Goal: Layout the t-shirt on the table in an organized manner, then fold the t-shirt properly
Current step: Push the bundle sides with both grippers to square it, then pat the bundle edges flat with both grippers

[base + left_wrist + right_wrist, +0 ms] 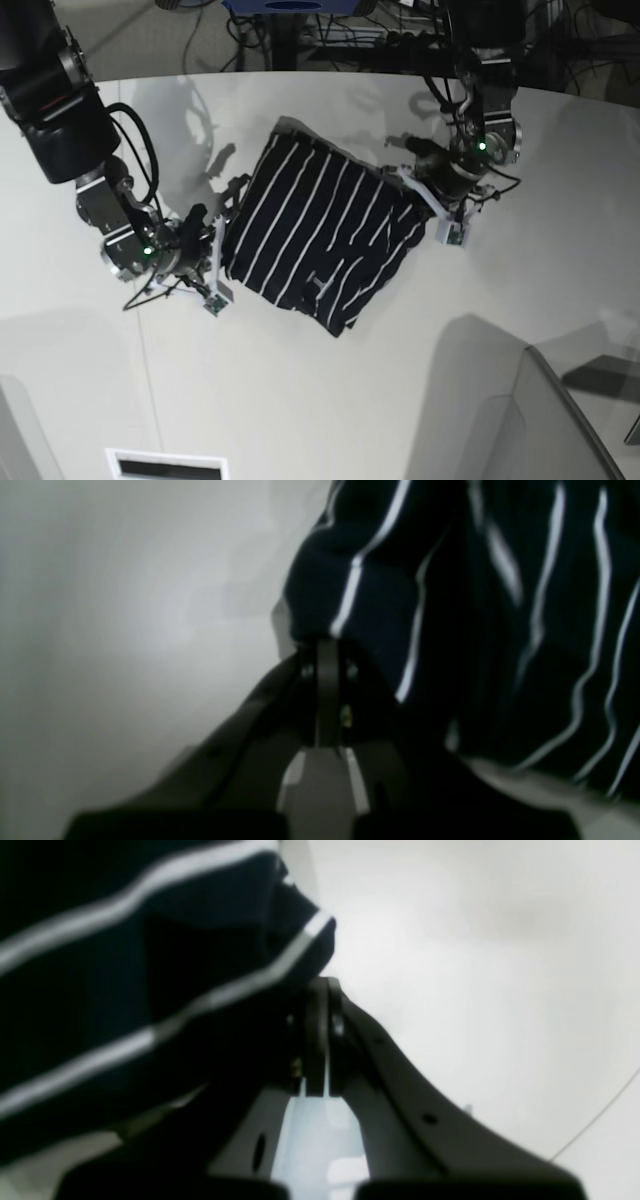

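The t-shirt, dark navy with thin white stripes, lies between both arms on the table, its lower part bunched. At the shirt's left edge in the base view, my right gripper is shut on the fabric; its wrist view shows the jaws pinched on a striped fold. My left gripper holds the opposite edge. In the left wrist view its closed tips clamp the t-shirt.
The off-white tabletop fills the background of both wrist views, with a thin dark seam at one side. A grey angled panel stands at the lower right, a slot sits at the front edge, and cables lie behind the table.
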Motion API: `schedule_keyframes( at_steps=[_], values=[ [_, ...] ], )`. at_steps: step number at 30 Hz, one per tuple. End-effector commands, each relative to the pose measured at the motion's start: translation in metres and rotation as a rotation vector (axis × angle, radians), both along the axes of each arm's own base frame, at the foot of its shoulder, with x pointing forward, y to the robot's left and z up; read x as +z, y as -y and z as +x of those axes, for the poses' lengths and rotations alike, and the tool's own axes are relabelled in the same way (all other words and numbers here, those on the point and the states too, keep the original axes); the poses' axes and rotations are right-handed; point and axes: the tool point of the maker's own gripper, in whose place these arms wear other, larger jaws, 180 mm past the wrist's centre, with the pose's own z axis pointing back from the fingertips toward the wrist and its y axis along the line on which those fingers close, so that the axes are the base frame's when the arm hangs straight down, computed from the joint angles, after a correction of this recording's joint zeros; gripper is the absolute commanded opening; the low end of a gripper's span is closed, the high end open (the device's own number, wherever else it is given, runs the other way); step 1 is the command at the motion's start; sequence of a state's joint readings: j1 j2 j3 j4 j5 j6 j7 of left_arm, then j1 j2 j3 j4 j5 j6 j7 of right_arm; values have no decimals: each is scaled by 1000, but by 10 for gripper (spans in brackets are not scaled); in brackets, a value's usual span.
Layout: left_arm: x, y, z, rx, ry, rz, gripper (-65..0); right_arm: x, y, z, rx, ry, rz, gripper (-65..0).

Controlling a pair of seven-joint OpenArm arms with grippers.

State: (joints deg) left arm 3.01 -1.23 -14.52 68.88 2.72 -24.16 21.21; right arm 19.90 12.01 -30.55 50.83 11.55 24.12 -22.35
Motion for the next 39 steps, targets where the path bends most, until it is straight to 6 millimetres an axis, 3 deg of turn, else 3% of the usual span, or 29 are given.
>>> schedule_keyframes(
  at_steps=[1,4,8,13,20,29,32,36,39],
  values=[
    [5,0,13,0,16,0,-650,8,7,5,1,19,-6,-650],
    [8,9,35,-24,27,-10,-650,4,12,-10,12,-3,-27,-650],
    [16,37,63,-104,71,-28,-650,1,10,-41,45,-34,-44,-650],
    [17,71,89,-190,108,-59,-650,0,-5,-83,91,-74,-41,-650],
    [30,91,124,-228,166,-92,-650,0,-19,-120,119,-119,-30,-650],
    [56,93,154,-200,246,-81,-650,6,-11,-120,118,-134,-75,-650],
    [70,90,160,-197,290,-76,-650,19,15,-111,20,-121,-89,-650],
    [79,86,136,-209,329,-51,-650,41,48,-102,-104,-80,-94,-650],
    [96,91,111,-213,349,-59,-650,59,55,-97,-148,-26,-72,-650]
  ],
)
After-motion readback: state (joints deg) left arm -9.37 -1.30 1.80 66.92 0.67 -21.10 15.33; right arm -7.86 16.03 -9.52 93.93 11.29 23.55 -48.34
